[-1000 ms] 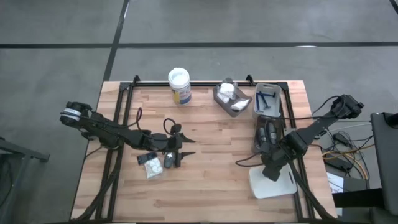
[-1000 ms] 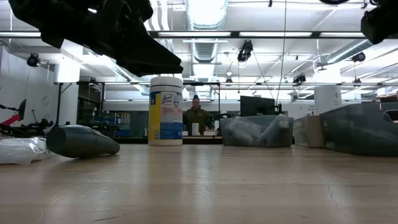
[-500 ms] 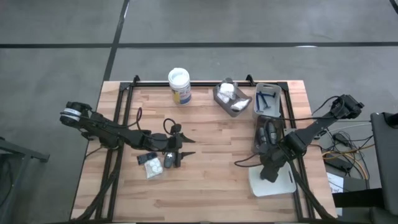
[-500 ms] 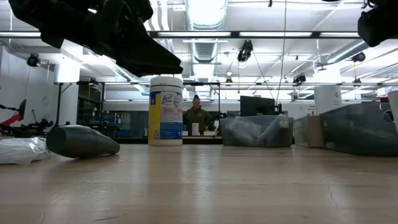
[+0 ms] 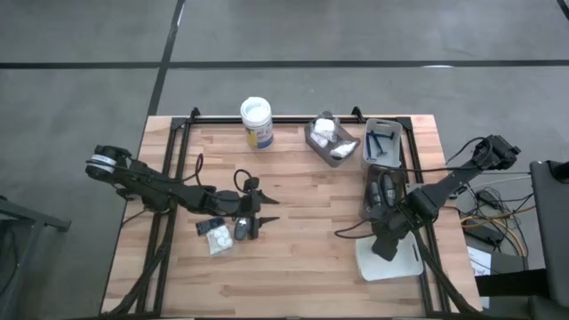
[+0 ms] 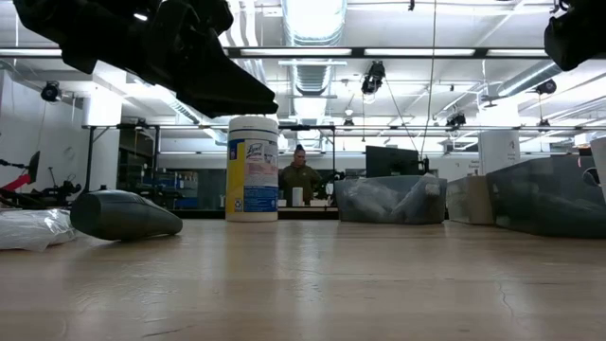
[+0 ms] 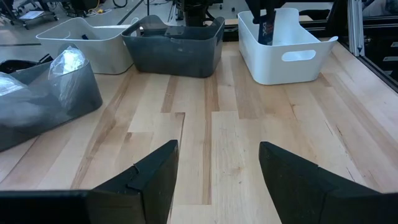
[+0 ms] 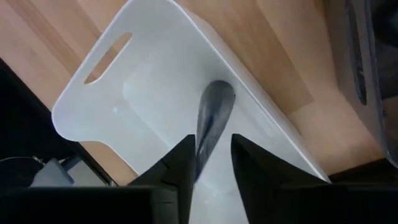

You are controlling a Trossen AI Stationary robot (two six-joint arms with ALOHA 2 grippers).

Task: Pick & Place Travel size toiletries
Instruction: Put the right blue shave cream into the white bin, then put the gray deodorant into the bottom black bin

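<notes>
1. Two arms over the wooden table [image 5: 302, 267].
2. Right gripper [image 8: 211, 146] hangs above the white tray [image 8: 149, 93] at the table's right front corner.
3. A dark grey tube [image 8: 213, 115] sits between its fingers, over the tray's inside. The jaws stand narrowly apart; cannot tell if they grip it or it is loose.
4. Left gripper [image 7: 217, 162] hovers over the table's left-middle, jaws wide apart, nothing between them.
5. Just beside it on the wood lie a white packet [image 5: 214, 234] and a dark oval bottle [image 5: 242, 229].
6. Other toiletries sit in trays at the back right: white packets in the grey tray [image 5: 313, 142], blue sticks in the light tray [image 5: 396, 129], dark bottles in the dark tray [image 5: 366, 204].
7. White-lidded jar [image 5: 256, 122] stands upright at the back edge.
</notes>
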